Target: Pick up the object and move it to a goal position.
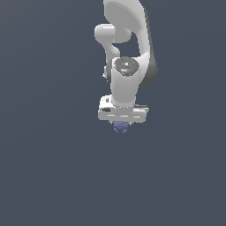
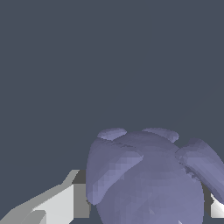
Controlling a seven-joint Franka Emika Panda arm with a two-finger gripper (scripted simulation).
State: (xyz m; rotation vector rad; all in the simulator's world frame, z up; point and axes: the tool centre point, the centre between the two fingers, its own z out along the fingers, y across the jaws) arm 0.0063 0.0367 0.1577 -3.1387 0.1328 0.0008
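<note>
Under the white arm [image 1: 126,66], the tool [image 1: 121,126] pointed straight down with the bluish-purple object [image 1: 120,127] lodged between its fingers, only the lower part of the blob peeking below the tool's white body. Close up in the wrist view, the knobbly object [image 2: 148,179] filled the space between the fingers [image 2: 65,203], which pressed on both its sides, gripping it

Exterior view: the blob [image 1: 120,127] is partly covered by the tool [image 1: 122,120]; fingers not discernible. The arm [image 1: 128,39] is cut off at the upper edge. Wrist view: the lower edge crops the blob [image 2: 148,179] and both fingers [image 2: 57,203].
</note>
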